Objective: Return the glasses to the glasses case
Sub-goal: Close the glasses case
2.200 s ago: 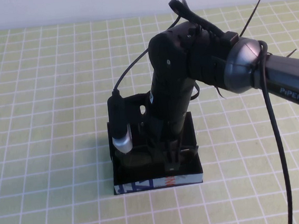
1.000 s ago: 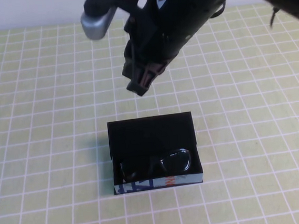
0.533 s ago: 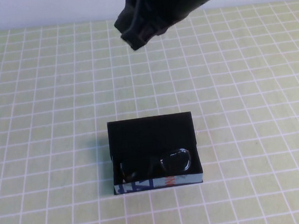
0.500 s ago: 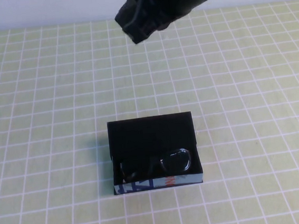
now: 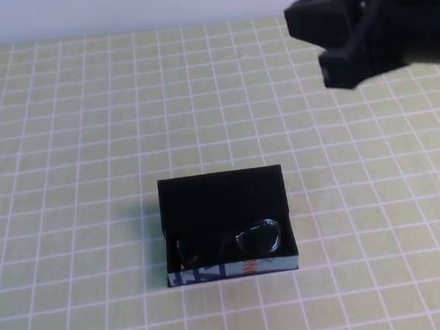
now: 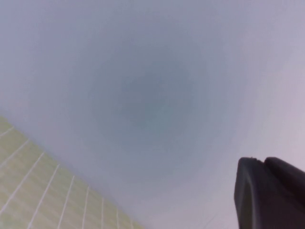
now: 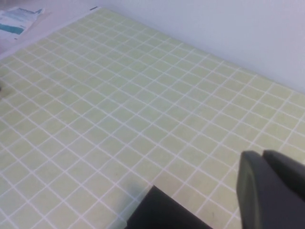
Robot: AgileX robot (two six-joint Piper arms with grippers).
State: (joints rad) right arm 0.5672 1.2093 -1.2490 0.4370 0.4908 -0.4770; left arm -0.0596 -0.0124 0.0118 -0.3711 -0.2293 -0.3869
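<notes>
A green mat (image 5: pixel 86 147) with a white grid covers the table. A pale wall (image 5: pixel 111 8) stands behind its far edge. Printed paper (image 7: pixel 16 19) lies just off the mat.

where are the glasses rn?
In the high view the glasses lie inside the open glasses case, along its near printed side, at the table's centre. The right end effector is raised at upper right, away from them.

- One pair of glasses (image 5: pixel 229 242), lying inside the case.
- One glasses case (image 5: pixel 223 200), open on the mat.
- One green gridded mat (image 5: pixel 62 149).
- One right gripper (image 5: pixel 344 36), raised high.
</notes>
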